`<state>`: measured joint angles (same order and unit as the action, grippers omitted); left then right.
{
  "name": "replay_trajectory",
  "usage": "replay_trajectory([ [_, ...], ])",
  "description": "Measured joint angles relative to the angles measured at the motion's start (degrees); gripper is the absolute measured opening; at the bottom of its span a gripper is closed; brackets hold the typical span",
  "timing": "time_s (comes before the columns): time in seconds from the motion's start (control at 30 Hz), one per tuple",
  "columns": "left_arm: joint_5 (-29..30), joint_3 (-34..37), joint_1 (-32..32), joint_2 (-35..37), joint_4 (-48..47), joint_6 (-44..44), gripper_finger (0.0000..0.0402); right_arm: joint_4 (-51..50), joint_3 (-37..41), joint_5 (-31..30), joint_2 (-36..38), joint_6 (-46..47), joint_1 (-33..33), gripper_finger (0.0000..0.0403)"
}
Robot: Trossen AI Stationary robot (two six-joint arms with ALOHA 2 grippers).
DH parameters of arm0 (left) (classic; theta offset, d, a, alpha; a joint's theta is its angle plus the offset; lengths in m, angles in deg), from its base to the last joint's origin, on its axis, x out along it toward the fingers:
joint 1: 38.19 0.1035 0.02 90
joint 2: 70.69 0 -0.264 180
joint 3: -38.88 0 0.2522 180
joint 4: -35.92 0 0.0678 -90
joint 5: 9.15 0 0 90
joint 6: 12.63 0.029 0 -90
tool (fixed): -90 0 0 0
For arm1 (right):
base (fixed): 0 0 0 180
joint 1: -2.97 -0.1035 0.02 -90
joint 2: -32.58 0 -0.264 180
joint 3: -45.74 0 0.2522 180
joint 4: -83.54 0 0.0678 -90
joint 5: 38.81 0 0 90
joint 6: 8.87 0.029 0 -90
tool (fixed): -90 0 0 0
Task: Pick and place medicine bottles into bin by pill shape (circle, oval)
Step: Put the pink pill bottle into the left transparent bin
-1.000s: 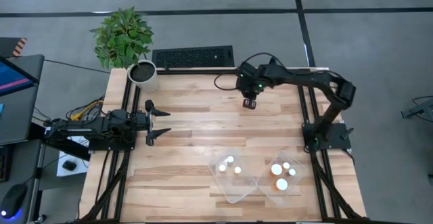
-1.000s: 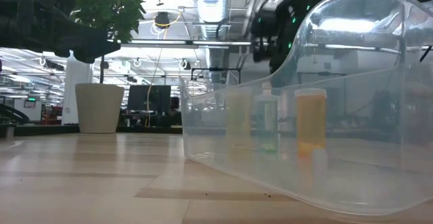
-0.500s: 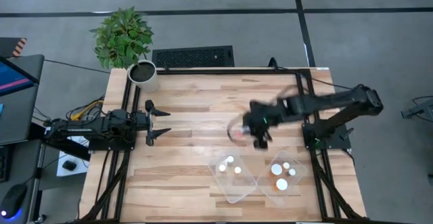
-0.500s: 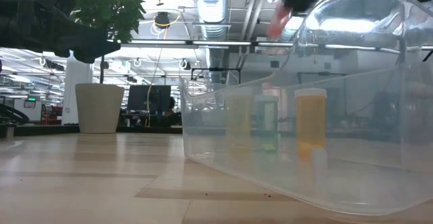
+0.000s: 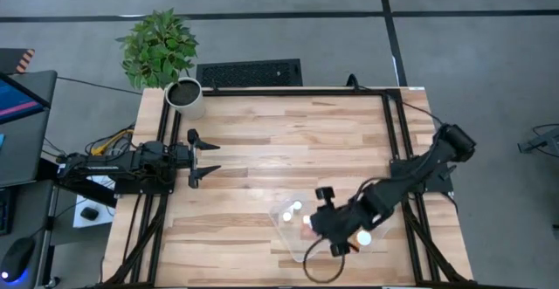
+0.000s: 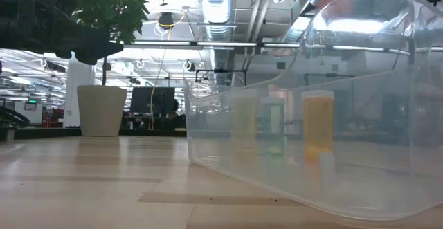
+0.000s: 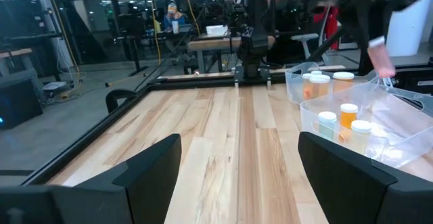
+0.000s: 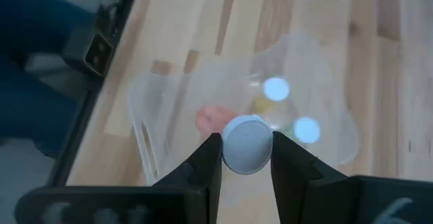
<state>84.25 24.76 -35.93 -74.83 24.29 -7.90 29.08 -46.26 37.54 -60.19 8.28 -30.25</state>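
My right gripper [image 5: 325, 223] is shut on a small medicine bottle with a white cap [image 8: 247, 153] and a pinkish-orange body [image 7: 382, 58]. It hovers over the left of two clear bins [image 5: 293, 241] near the table's near edge. That bin holds a few white-capped bottles [image 8: 275, 88] standing upright. The right clear bin [image 5: 371, 245] holds more bottles [image 5: 362, 237]. My left gripper [image 5: 208, 157] is open and empty at the table's left side, with its fingers [image 7: 142, 166] level over the wood. My right gripper pinches the bottle at its top, by the sides of the white cap [image 8: 233, 158], between its two fingers. The fingers come from above, pointing down. The bottle is lifted clear and hangs below the fingers over the left bin, slightly tilted.
A white plant pot [image 5: 185, 97] with a green plant stands at the far left corner. A black grille-like panel [image 5: 249, 72] lies beyond the table's far edge. In the low view the bin wall [image 6: 228, 160] stands close in front.
My right gripper has swung from the far middle of the table toward the near edge, carrying the bottle clear of the table, and now stands over the left clear bin. It has stayed shut on the bottle.
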Motion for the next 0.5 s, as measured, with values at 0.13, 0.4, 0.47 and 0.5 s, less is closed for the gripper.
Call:
replay_trajectory([
  [0.13, 0.0, 0.0, 0.0, 0.0, -0.02, 0.0, 0.0293, -5.12, -5.13, -1.49, -6.56, 0.19, -1.86, 0.0108],
  [0.4, 0.0, 0.0, 0.0, 0.01, 0.01, 0.0, 0.0293, -16.89, -13.61, -2.42, -18.61, 2.36, -1.89, 0.0108],
  [0.47, 0.0, 0.0, 0.02, 0.01, 0.0, -0.01, 0.0293, -17.81, -14.58, -2.44, -20.75, 2.41, -1.61, 0.0108],
  [0.5, 0.0, 0.0, 0.01, 0.02, 0.0, 0.0, 0.0293, -17.78, -14.9, -2.41, -21.74, 2.49, -1.45, 0.0108],
])
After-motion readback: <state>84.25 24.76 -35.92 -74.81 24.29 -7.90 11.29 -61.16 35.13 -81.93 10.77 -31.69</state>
